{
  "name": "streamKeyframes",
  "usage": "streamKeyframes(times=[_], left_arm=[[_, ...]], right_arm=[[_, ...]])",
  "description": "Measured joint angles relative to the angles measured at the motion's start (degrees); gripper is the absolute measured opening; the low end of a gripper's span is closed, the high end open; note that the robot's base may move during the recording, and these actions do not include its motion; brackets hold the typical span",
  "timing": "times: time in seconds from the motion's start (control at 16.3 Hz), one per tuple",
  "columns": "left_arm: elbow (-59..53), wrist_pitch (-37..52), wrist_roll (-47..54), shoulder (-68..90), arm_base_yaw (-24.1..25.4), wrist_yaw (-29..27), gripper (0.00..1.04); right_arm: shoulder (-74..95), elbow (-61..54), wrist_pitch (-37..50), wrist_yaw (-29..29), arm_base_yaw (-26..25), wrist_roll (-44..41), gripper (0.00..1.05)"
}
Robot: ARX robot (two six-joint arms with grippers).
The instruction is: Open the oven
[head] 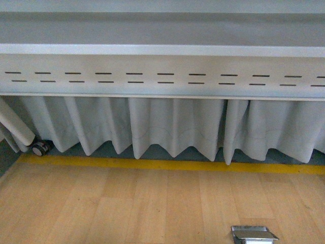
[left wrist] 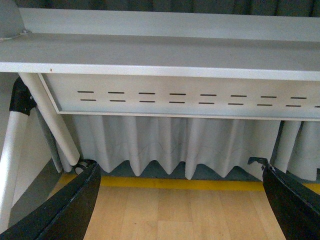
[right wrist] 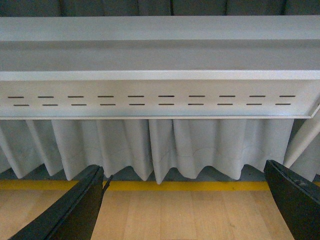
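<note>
Front view looks low under a grey table (head: 162, 50), with neither arm in shot. A pale modesty panel (head: 162, 76) with two rows of short slots runs below the tabletop edge. Behind it hangs a pleated light-grey curtain (head: 172, 127), its hem just above a yellow floor strip (head: 152, 164). Light wooden floor (head: 127, 208) fills the near part. A small caster wheel (head: 39, 148) sits at far left by a white slanted table leg (head: 15, 124). A metal floor box (head: 253, 235), possibly a socket cover, is cut off by the frame edge, lid apparently raised. The oven cannot be placed: none of the three views shows it. Left gripper (left wrist: 180, 170) has its black fingers (left wrist: 75, 200) spread wide apart, nothing between them, facing the same panel and curtain. Right gripper (right wrist: 184, 167) likewise has its fingers (right wrist: 80, 200) wide apart and empty, over floor and yellow strip.
</note>
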Motion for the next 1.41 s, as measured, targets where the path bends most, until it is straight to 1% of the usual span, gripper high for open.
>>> streamKeyframes(times=[1.41], left_arm=[[0.0, 0.0, 0.0, 0.0, 0.0, 0.0, 0.98]], right_arm=[[0.0, 0.0, 0.0, 0.0, 0.0, 0.0, 0.98]])
